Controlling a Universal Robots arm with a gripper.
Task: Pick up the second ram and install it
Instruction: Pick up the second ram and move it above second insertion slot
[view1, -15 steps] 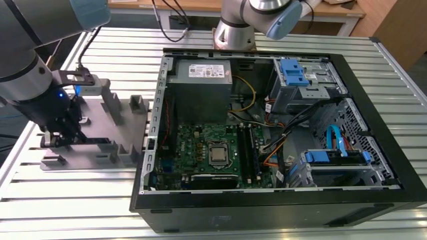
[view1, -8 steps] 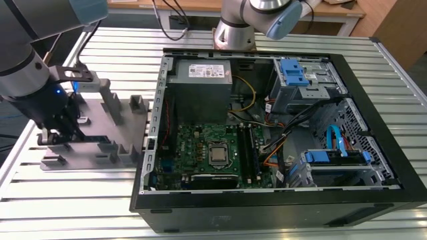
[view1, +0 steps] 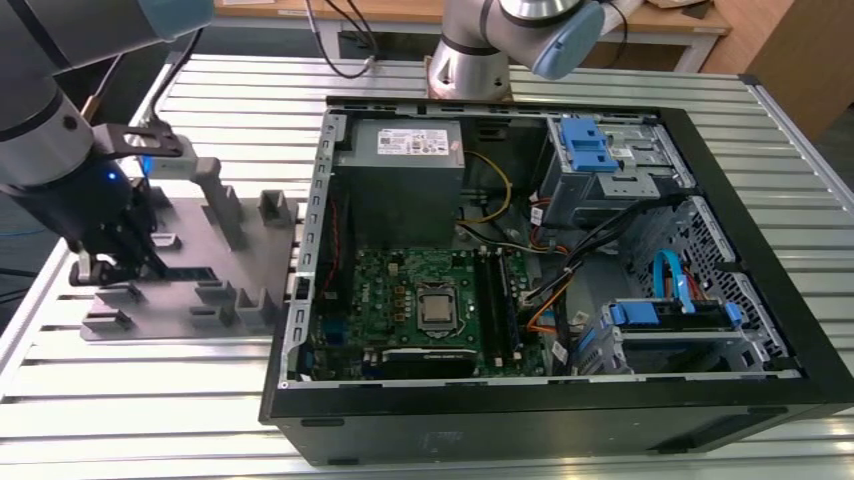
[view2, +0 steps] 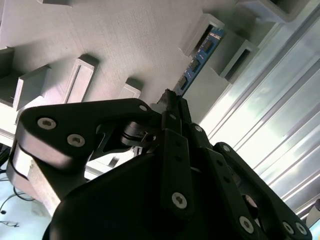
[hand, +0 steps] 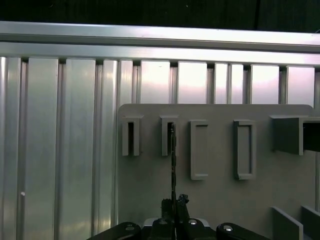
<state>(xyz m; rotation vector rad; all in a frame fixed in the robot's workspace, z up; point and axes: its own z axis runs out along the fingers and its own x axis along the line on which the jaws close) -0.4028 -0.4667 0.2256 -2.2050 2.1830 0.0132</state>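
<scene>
In the exterior view, your bench (view1: 160, 400) is made of long silver metal strips. Behind it is a wooden table (view1: 267, 12). A big black computer case (view1: 534, 430) lies open on the exterior view's right, with a green board (view1: 400, 280) and lots of wires inside. On the exterior view's left sits a grey block (view1: 227, 300) with slots and posts. Your arm (view1: 54, 150) hangs over the block, and the claw (view1: 134, 262) is down among the posts. The base of another arm (view1: 467, 60) stands past the case.

In the second wrist view, the second ram (view2: 202, 52) is a thin blue-green strip. It is held on its edge above the slots of the grey block. The claw (view2: 171, 97) is pinched tight on its near end. The claw's own black body hides much of the block.

In the first wrist view, you see the second ram (hand: 173, 160) edge on, like a thin dark line. Its far end is above a slot of the block, and the claw (hand: 174, 204) grips the near end. The silver bench lies beyond the block.
</scene>
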